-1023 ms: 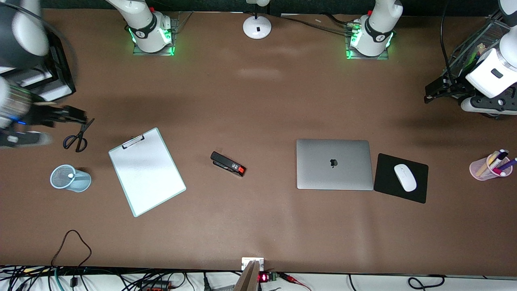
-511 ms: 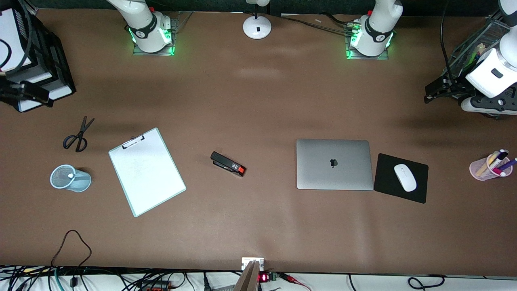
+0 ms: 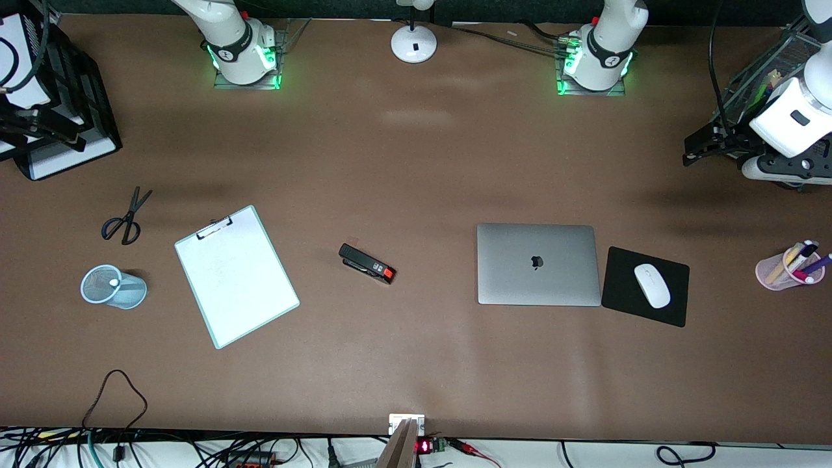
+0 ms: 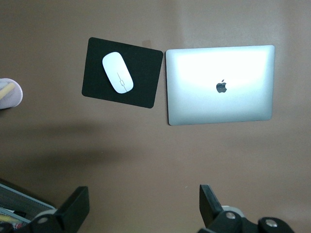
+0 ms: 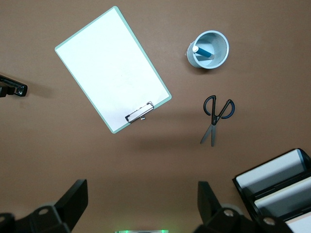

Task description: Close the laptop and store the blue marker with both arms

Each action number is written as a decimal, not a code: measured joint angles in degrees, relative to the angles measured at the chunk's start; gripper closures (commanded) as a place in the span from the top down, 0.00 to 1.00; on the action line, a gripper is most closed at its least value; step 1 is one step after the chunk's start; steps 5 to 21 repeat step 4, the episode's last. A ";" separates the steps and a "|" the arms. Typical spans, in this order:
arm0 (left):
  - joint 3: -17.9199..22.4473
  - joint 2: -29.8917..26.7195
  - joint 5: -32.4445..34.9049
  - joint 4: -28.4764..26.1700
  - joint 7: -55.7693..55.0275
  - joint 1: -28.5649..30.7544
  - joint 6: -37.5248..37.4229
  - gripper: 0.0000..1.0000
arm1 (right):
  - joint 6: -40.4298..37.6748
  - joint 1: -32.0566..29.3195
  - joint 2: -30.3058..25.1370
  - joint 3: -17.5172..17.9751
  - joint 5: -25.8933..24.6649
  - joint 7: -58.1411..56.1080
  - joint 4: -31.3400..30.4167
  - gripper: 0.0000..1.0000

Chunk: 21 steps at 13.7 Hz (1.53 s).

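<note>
Since a second ago the right arm has pulled off the patch by the scissors; the right gripper (image 3: pixel 45 130) now hangs over the black stacked paper tray (image 3: pixel 97 110) at its end of the surface (image 3: pixel 416 162). Nothing else has shifted.

Front view: I count two cups. The pale blue mesh cup (image 3: pixel 112 286) stands toward the right arm's end, nearer the camera than the black-handled scissors (image 3: pixel 123 221), and the short sky-blue marker (image 3: pixel 115 283) sits inside it, white end showing. The pink translucent cup (image 3: pixel 782 270) at the left arm's end holds several pens; I cannot count them. One slim silver-grey laptop (image 3: pixel 538 264) lies shut, logo up. Just beside it, toward the left arm's end, is one black mouse pad (image 3: pixel 624 292) carrying one white mouse (image 3: pixel 651 285). One black stapler with a red tip (image 3: pixel 367 263) and one white clipboard with a mint edge (image 3: pixel 236 276) lie between laptop and blue cup. The left gripper (image 3: pixel 692 151) waits by a wire basket (image 3: pixel 773 65).

Left wrist view: the jaws stand wide apart with nothing between them, high over the closed laptop (image 4: pixel 219 85), pad (image 4: pixel 146 73) and mouse (image 4: pixel 118 79).

Right wrist view: these jaws are also spread and empty. Below are the clipboard (image 5: pixel 112 68), scissors (image 5: pixel 216 116), and the blue cup (image 5: pixel 216 41) with the marker (image 5: pixel 203 52) leaning inside.
</note>
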 measured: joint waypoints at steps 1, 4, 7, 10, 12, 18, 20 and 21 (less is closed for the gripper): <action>0.00 0.00 0.00 0.00 0.00 0.00 0.00 1.00 | -0.05 0.00 -0.17 0.01 0.00 0.00 -0.04 1.00; 0.00 0.00 0.00 0.00 0.00 0.00 0.00 1.00 | -0.06 0.04 -0.28 0.11 0.00 0.00 -0.05 1.00; 0.00 0.00 0.00 0.00 0.00 0.00 0.00 1.00 | -0.06 0.04 -0.28 0.11 0.00 0.00 -0.05 1.00; 0.00 0.00 0.00 0.00 0.00 0.00 0.00 1.00 | -0.06 0.04 -0.28 0.11 0.00 0.00 -0.05 1.00; 0.00 0.00 0.00 0.00 0.00 0.00 0.00 1.00 | -0.06 0.04 -0.28 0.11 0.00 0.00 -0.05 1.00; 0.00 0.00 0.00 0.00 0.00 0.00 0.00 1.00 | -0.06 0.04 -0.28 0.11 0.00 0.00 -0.05 1.00; 0.00 0.00 0.00 0.00 0.00 0.00 0.00 1.00 | -0.06 0.04 -0.28 0.11 0.00 0.00 -0.05 1.00; 0.00 0.00 0.00 0.00 0.00 0.00 0.00 1.00 | -0.06 0.04 -0.28 0.11 0.00 0.00 -0.05 1.00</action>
